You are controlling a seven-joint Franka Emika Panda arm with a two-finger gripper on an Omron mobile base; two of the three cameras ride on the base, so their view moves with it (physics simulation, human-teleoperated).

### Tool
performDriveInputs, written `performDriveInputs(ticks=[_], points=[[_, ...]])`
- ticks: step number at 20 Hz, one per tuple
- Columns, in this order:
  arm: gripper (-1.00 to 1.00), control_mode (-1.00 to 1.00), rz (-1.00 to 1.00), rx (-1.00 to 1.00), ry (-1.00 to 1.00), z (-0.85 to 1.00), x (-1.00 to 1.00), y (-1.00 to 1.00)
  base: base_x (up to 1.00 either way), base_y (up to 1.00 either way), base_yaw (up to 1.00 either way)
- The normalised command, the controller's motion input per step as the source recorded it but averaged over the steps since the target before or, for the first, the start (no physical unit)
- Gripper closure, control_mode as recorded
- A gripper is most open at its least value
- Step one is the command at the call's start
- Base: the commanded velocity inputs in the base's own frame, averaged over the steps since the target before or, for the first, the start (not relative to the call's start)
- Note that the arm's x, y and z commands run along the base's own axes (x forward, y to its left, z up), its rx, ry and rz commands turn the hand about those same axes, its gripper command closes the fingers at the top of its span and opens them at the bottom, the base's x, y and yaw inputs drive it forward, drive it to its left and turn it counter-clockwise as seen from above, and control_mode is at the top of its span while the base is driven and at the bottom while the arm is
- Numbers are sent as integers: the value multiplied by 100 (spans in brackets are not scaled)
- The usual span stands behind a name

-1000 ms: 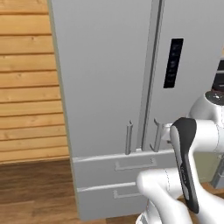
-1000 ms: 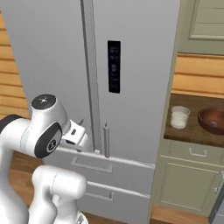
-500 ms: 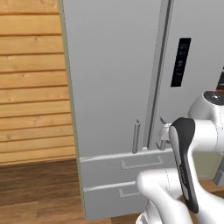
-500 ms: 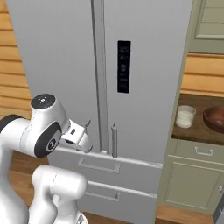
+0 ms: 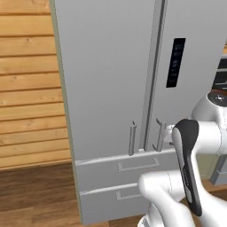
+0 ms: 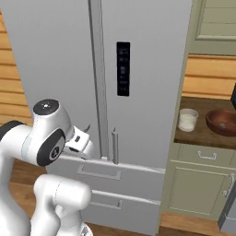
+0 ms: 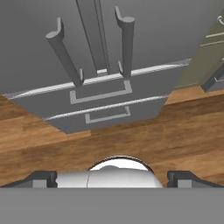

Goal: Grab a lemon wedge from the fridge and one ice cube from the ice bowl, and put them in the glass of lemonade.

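Observation:
The grey fridge [image 5: 106, 88] [image 6: 60, 69] stands straight ahead with both doors shut, so the lemon wedge is hidden. Its two slim door handles [image 7: 65, 52] hang above the lower drawers. My gripper [image 7: 112, 179] is open and holds nothing. It hovers in front of the handles without touching them, and its hand [image 6: 77, 140] sits just left of the right door's handle [image 6: 115, 146]. On the counter to the right stand the glass of lemonade [image 6: 187, 120] and the reddish-brown ice bowl [image 6: 222, 122].
A wooden plank wall [image 5: 26, 88] runs left of the fridge. Beige-green cabinets [image 6: 198, 184] sit under the counter, with a wall cabinet [image 6: 216, 23] above. Wooden floor [image 7: 131, 135] lies in front of the fridge drawers.
The whole picture slid right, then back left, so the base has shifted sideways and returned. The arm holds the same pose and the gripper stays open.

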Motion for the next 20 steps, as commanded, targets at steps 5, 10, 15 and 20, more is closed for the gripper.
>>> performDriveInputs(ticks=[5, 10, 15, 20], points=[[-100, 100, 0, 0, 0, 0, 0, 0, -18, 0, 1], [-100, -100, 0, 0, 0, 0, 12, -1, -2, 0, 0], [-100, -100, 0, 0, -1, -8, 94, -14, 0, 0, 0], [-100, -100, 1, -2, -15, -21, 75, -23, 0, 0, 0]])
